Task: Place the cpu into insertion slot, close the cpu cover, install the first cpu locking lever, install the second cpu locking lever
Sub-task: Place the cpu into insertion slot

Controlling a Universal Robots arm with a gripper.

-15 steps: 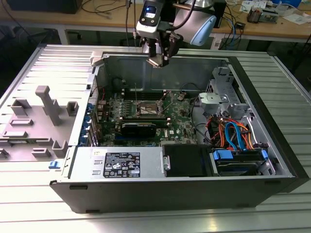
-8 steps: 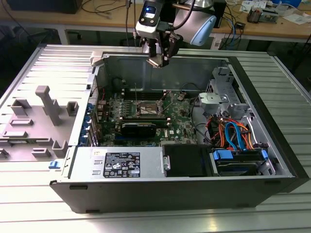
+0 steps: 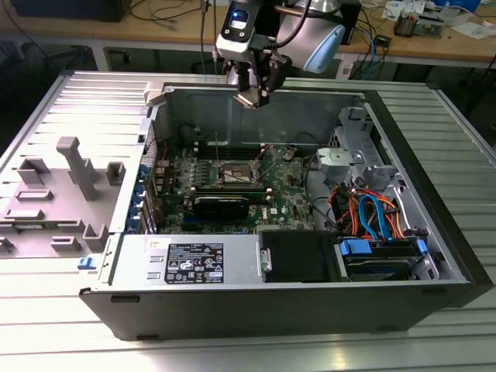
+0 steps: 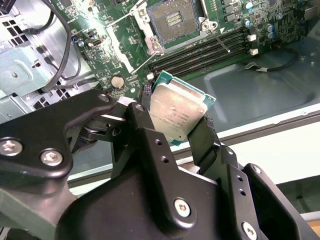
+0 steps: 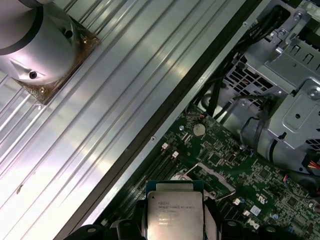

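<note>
The gripper (image 4: 176, 127) pinches the cpu (image 4: 175, 112) by two edges, up above the case (image 3: 325, 116). The chip could slip out, or go down crooked and hurt the open socket (image 4: 172, 20) lying below and ahead of it. Thin locking levers (image 4: 220, 37) stick out beside the socket and could get bumped. Farther off, black cables (image 4: 60, 35) hang by the drive cage (image 4: 20, 60).

Ribbed metal table (image 3: 459, 132); wooden workbench (image 3: 70, 29) behind, cables (image 3: 159, 11) strewn across it.
</note>
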